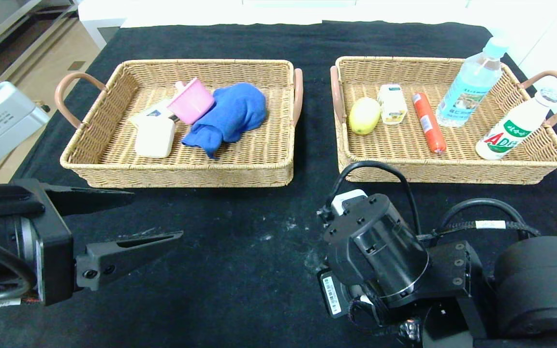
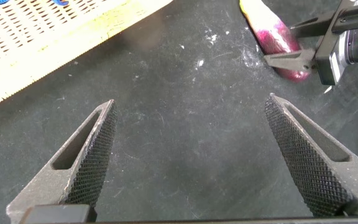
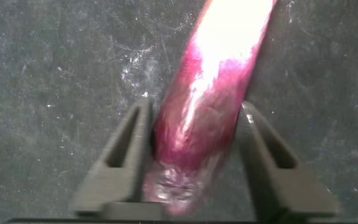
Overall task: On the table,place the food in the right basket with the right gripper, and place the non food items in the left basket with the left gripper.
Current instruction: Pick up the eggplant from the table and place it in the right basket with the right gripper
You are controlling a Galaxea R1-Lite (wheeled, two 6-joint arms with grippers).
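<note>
The right hand (image 3: pixel 194 155) is low over the tabletop (image 1: pixel 240 270), in front of the right basket (image 1: pixel 452 166). Its two fingers (image 3: pixel 126 155) stand on both sides of the purple aubergine (image 3: pixel 210 106), very close against its skin, and the aubergine lies on the black cloth between them. From the left wrist view the same fingers reach around the thick end of the aubergine (image 2: pixel 277 38). In the head view the arm itself hides the hand and the aubergine.

The left hand (image 1: pixel 131 220) hovers at the left side, in front of the left basket (image 1: pixel 177 171). Its fingers (image 2: pixel 89 155) are spread wide, with only bare black cloth between them.

In the right basket lie a yellow oval fruit (image 1: pixel 364 116), a small white carton (image 1: pixel 392 103) touching it, an orange-red sausage (image 1: pixel 429 123), and a white drink bottle (image 1: pixel 515 126) tilted against the handle side. A clear water bottle (image 1: pixel 472 84) with a blue cap stands upright between the sausage and the drink bottle.

In the left basket lie a white bar (image 1: pixel 155 137), a pink cup (image 1: pixel 191 100) on its side, and a crumpled blue cloth (image 1: pixel 230 116) touching the cup.
</note>
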